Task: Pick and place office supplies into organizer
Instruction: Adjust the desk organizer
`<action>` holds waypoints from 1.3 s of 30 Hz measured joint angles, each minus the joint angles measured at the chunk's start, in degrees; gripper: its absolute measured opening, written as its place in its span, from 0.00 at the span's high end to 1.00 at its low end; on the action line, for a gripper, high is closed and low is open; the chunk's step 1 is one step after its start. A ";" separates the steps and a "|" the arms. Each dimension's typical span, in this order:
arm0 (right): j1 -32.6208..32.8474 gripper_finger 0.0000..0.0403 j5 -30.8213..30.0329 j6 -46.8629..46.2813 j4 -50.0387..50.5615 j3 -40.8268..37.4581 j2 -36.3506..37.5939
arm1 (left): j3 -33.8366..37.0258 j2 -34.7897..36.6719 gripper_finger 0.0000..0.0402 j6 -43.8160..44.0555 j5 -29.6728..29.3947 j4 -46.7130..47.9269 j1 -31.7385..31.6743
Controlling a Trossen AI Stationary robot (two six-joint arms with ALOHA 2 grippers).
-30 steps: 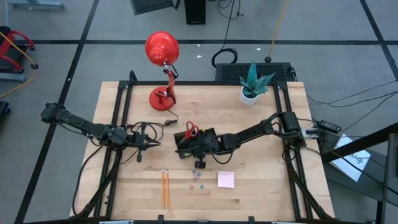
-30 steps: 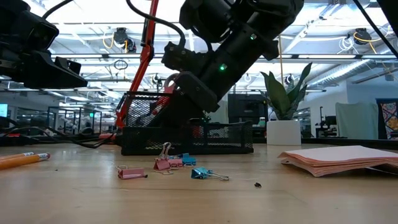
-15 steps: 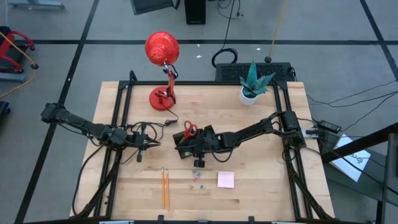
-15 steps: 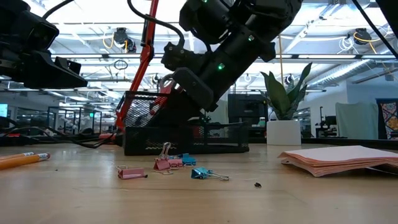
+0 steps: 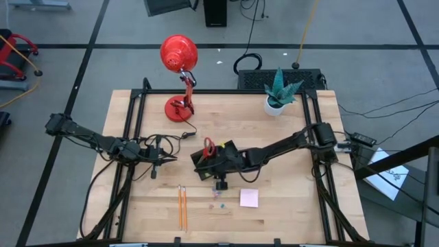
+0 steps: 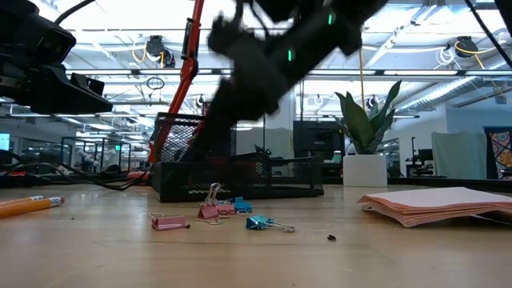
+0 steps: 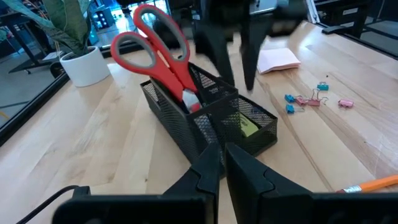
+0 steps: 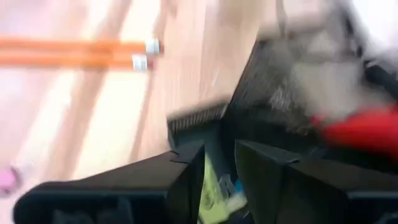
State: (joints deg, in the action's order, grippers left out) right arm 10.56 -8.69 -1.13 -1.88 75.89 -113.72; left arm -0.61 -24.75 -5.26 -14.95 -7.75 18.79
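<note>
The right claw [image 5: 208,163], fingers slightly parted and empty, had lifted clear above the organizer [image 7: 211,121], leaving a yellow piece [image 7: 247,124] inside beside the scissors [image 7: 163,53]. The left claw [image 7: 222,163] waited closed nearby. Pencils [image 5: 182,207], clips [image 6: 222,211] and sticky pad [image 5: 249,198] lay on the tabletop [image 5: 288,144], unplaced.

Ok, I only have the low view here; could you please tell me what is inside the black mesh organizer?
Observer: The red-handled scissors stand handles-up in one compartment of the black mesh organizer.
Operator: Thank you, and the other compartment?
Observer: A small yellow piece lies at its bottom.
Operator: Is the right gripper carrying anything?
Observer: No; the right gripper hangs just above the organizer, open and empty.
</note>
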 joint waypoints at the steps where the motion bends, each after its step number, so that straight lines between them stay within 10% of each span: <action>1: 0.19 0.79 -0.70 0.25 -0.05 0.16 0.87 | -0.01 0.00 0.92 0.00 -0.01 0.02 0.02; 10: 0.46 0.79 -6.47 2.60 3.18 0.32 8.71 | -0.01 0.01 0.92 0.47 0.01 0.11 0.01; 19: -2.67 0.81 -24.66 3.92 21.99 0.32 15.71 | -0.01 0.00 0.92 1.04 0.03 0.22 0.02; 39: -3.65 0.86 -13.58 7.87 9.43 -4.03 15.59 | -0.01 0.02 0.92 -0.44 0.05 0.63 0.02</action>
State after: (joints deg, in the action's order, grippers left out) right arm 6.91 -22.26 6.74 7.55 71.85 -98.13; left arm -0.62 -24.73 -5.69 -14.90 -7.11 18.80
